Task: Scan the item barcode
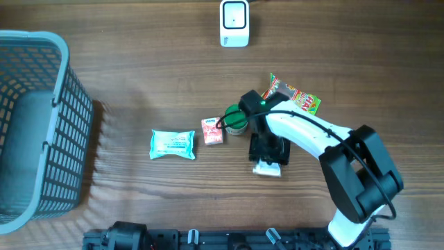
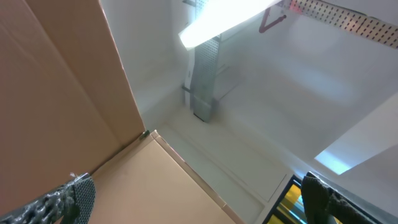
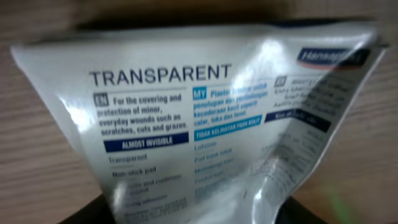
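I am working the right tool (image 1: 269,154), which stands over the Hansaplast plaster packet (image 3: 186,106) low on the surface (image 1: 139,83), just right of centre, near a green tin (image 1: 236,120) and a small red box (image 1: 212,130). In the wrist view the packet's lower end narrows and buckles between the two dark fingers, so I judge the jaws to be narrowed onto it, pinching one end. The view is blurred there and I would not swear the grip is firm. To do this step well, I want a secure hold on that end only, so the printed faces stay bare, then a clean lift without dragging the neighbours. The face toward the wrist camera carries the word TRANSPARENT, reading upright, with the brand mark at the upper right. I see no barcode on it, so it may sit on the far face, which would need turning toward the white scanner (image 1: 234,23) at the far edge. From overhead only a white sliver shows, its long axis running left to right. The left tool (image 2: 199,196) is wide and empty, aimed at the ceiling.
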Robot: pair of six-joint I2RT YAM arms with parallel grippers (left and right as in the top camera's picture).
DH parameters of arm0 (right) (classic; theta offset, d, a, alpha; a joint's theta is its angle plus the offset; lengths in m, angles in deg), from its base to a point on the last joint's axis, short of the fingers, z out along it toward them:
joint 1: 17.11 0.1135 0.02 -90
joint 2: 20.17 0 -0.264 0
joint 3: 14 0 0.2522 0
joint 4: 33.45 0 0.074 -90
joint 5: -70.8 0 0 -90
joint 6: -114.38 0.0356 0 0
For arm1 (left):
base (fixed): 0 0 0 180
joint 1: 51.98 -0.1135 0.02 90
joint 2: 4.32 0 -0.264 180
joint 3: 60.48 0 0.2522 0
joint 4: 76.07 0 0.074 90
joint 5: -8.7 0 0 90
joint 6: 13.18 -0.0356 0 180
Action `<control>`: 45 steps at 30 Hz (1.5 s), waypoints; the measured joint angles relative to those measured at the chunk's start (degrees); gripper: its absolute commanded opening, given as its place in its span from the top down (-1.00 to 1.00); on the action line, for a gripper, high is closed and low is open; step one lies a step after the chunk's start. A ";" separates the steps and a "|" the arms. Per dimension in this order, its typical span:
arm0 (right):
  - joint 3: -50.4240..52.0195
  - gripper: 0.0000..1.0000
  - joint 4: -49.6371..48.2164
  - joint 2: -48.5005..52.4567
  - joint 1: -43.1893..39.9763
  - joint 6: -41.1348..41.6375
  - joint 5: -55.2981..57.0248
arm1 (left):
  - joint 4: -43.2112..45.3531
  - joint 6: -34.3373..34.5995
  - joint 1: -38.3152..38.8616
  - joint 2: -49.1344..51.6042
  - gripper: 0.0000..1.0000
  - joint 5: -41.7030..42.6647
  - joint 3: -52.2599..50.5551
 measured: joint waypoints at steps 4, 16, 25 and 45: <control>-5.11 0.32 5.51 0.09 -0.59 0.00 -10.10 | -0.02 0.00 0.00 0.00 -1.00 0.00 0.00; -5.97 0.08 -14.45 0.31 -1.64 34.47 -58.14 | -0.81 0.02 0.00 0.00 -1.00 -2.95 0.00; -6.49 0.18 -57.79 0.70 -3.17 74.16 -57.13 | -18.27 0.00 0.00 0.00 -1.00 -14.45 -0.37; -6.80 0.01 -35.69 0.81 1.66 76.22 -62.66 | -32.72 0.02 0.00 0.00 -1.00 -15.19 -0.31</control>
